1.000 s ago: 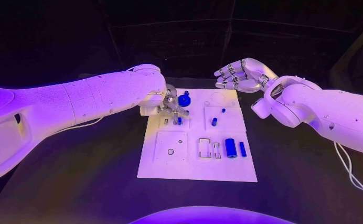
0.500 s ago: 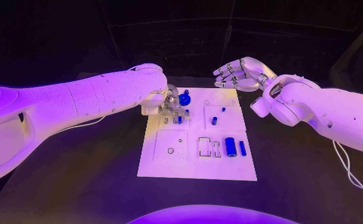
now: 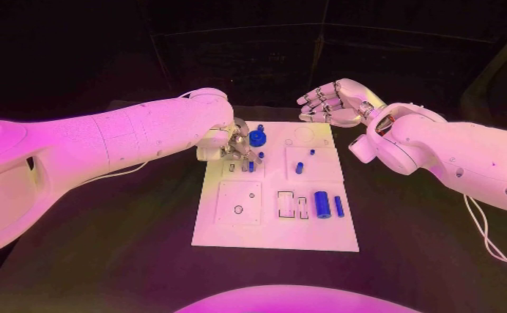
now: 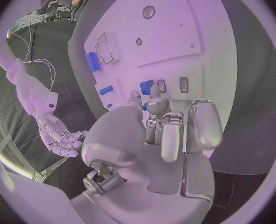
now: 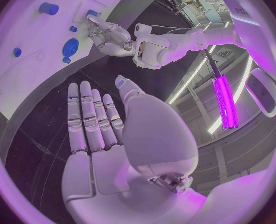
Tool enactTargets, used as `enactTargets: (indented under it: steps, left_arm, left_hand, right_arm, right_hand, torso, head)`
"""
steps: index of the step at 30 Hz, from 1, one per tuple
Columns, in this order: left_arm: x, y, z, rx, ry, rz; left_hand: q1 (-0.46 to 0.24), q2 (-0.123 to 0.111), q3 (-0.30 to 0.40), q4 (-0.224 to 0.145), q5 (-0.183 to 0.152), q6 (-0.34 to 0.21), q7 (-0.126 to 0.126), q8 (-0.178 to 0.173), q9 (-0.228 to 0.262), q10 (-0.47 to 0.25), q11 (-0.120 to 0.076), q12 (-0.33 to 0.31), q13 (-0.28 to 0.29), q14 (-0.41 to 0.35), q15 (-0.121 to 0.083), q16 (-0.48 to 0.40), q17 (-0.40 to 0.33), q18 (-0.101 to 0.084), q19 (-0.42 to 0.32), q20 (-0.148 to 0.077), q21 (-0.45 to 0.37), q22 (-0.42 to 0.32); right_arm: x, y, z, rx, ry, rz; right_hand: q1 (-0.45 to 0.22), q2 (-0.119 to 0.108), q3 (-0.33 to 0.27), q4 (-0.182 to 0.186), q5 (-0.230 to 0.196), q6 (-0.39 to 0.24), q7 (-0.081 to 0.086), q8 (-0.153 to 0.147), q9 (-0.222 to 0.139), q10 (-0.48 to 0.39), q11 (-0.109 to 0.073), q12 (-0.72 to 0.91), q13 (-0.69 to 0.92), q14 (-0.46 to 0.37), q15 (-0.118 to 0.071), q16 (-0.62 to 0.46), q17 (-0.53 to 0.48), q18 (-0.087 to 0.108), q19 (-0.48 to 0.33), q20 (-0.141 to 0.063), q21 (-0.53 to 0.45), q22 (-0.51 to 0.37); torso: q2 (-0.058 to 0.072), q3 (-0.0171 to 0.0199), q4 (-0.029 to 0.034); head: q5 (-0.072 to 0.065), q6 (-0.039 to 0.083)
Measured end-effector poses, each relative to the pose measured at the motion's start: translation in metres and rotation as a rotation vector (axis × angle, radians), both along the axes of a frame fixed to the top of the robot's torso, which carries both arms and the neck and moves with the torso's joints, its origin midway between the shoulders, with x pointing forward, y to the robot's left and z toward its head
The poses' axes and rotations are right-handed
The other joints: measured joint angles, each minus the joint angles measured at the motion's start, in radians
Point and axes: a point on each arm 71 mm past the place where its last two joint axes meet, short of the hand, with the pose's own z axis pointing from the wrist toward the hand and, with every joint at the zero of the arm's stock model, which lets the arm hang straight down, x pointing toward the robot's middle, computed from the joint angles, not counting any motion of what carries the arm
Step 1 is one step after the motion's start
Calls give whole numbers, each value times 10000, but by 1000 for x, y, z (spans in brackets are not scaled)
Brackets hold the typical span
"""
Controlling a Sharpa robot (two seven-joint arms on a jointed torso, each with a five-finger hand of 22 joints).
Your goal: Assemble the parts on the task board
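1. Your white rectangular task board (image 3: 277, 203) lies flat in the middle of the black counter (image 3: 105, 254), lengthwise away from the robot.
2. Your left hand (image 3: 234, 146) sits low over the board's far left part, fingers curled down with their tips at a small blue part (image 4: 147, 87) beside two little slots. From these views you cannot tell whether it actually holds that part or only touches it.
3. Just beside that hand, toward the board's far end, a round blue disc-shaped part (image 3: 258, 139) rests on the board.
4. Your right hand (image 3: 336, 105) hovers above the counter past the board's far right corner, palm exposed, fingers straight and side by side, thumb apart, holding nothing.
5. Near the board's middle, a short blue peg (image 3: 299, 169) stands with a smaller blue piece (image 3: 312, 154) just beyond it.
6. On the near right, a thick blue cylinder (image 3: 322, 205) lies beside a thinner blue rod (image 3: 339, 206), both next to rectangular cut-outs (image 3: 285, 206).
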Motion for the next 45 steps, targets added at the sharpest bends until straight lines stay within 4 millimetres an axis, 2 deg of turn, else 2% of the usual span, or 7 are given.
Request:
enactTargets:
  steps: [21,26,31,37,41,43,45]
  left_arm:
    - [-1,-3,-2,79,129,-116]
    - [0,-4,-3,92,153,-120]
    - [0,-3,-3,105,175,-129]
    - [-1,-4,-2,60,164,-174]
    - [-2,-3,-1,-26,155,-180]
    - [-3,0,-2,-98,163,-134]
    - [-4,3,-3,-176,171,-74]
  left_hand:
    - [230,-46,308,-309,0,-70,1,84,98,0,0,0,19,0,1,0,-1,0,0,0,0,53]
    - [271,-5,418,-359,0,-107,-36,84,115,0,0,0,19,0,0,0,-1,0,0,0,0,65]
    - [492,95,709,-593,0,-142,-71,84,149,-5,-5,0,18,0,0,-1,-1,1,0,0,0,78]
    - [1256,223,1887,-1343,-39,-327,-104,27,133,-119,-71,-124,-33,1,-75,-1,-1,1,-55,-92,0,137]
    - [1486,227,2237,-993,-28,-382,-90,-79,110,-107,-113,-152,-40,2,-75,30,-1,2,-39,-108,55,217]
    - [1226,3,2789,-618,81,-392,-70,-25,189,-67,-85,-209,-40,2,-75,38,-1,1,-39,-108,55,261]
    - [680,-315,3840,-841,82,-386,-63,85,279,24,-59,-209,-19,2,-75,38,-1,1,-39,-108,55,289]
  right_arm:
    - [1,2,-1,-12,22,55]
    - [1,2,-1,-13,27,62]
    - [1,3,-1,-16,31,69]
    - [1,3,-1,-19,39,83]
    - [1,3,-1,-23,46,91]
    - [1,3,-1,-26,51,96]
    - [2,3,-1,-30,56,98]
  right_hand:
    - [0,0,0,1,0,-23,-22,0,0,1,0,-2,-12,0,0,1,-10,0,-1,0,0,-7]
    - [0,0,0,1,0,-23,-23,0,0,1,0,-2,-12,0,0,1,-10,0,-1,0,0,-6]
    - [0,0,0,1,0,-22,-22,0,0,1,0,37,-22,0,0,1,-21,0,-1,0,-44,-14]
    - [0,0,0,2,0,-22,-23,0,1,1,0,39,-31,0,0,2,-29,1,-1,0,-47,-19]
    - [0,0,0,2,0,-22,-22,41,0,1,0,38,-31,0,0,2,-29,0,-1,0,-47,-19]
    - [0,0,0,2,0,-22,-23,41,0,2,0,38,-31,0,0,2,-29,0,-1,0,-47,-19]
    - [0,0,14,-12,0,-22,-23,41,0,1,0,37,-46,0,0,-25,-44,0,-1,0,-47,-28]
  torso:
    - [7,2,-6]
    - [10,2,-6]
    - [10,4,-6]
    - [9,4,-5]
    - [9,4,-4]
    - [8,4,-3]
    - [6,5,0]
  head:
    - [-35,-66]
    - [-26,-77]
    - [-21,-96]
    - [-27,-122]
    - [-35,-157]
    - [-39,-162]
    - [-47,-168]
